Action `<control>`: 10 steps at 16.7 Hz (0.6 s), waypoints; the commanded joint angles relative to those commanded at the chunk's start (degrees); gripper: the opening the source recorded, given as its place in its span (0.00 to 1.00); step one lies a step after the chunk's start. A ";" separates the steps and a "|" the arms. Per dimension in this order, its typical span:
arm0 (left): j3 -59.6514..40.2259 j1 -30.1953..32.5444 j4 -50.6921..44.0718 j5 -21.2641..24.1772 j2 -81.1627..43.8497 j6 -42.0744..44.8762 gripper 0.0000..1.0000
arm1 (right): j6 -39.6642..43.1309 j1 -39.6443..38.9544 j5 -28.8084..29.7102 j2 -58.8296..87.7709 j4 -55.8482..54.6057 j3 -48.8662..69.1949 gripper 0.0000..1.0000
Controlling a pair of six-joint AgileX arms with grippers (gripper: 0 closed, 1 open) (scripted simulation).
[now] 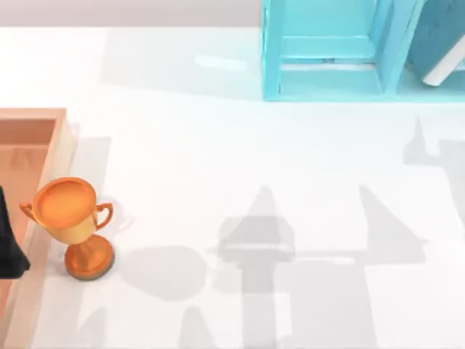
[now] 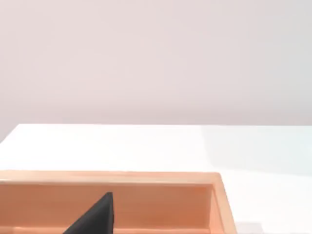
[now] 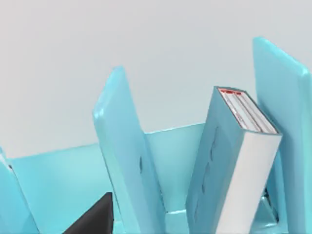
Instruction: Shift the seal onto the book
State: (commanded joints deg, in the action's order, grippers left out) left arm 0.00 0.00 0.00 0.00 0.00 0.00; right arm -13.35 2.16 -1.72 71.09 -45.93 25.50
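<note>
the book (image 1: 443, 43) leans tilted inside the cyan shelf unit (image 1: 327, 51) at the table's far right. the orange trophy (image 1: 73, 222) stands just beside the wooden tray (image 1: 43, 153) at the left. i cannot tell whether either claw is apart or together.

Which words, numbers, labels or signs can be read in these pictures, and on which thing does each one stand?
None: no readable text on anything.
Book: dark marks on the teal cover, too blurred to read; it stands tilted in the cyan shelf unit.
Trophy: plain orange, no lettering.
Wooden tray: plain, no label.
Table: bare white, no marks.
</note>
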 joint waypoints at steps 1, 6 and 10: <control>0.00 0.00 0.00 0.00 0.00 0.00 1.00 | -1.09 0.18 -0.14 6.52 -3.87 2.09 1.00; 0.00 0.00 0.00 0.00 0.00 0.00 1.00 | -5.95 0.97 -0.77 34.90 -21.48 11.37 1.00; 0.00 0.00 0.00 0.00 0.00 0.00 1.00 | -8.78 1.42 -1.13 49.92 -31.29 16.76 1.00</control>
State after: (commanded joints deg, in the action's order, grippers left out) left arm 0.00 0.00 0.00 0.00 0.00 0.00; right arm -22.13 3.58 -2.84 121.01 -77.22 42.26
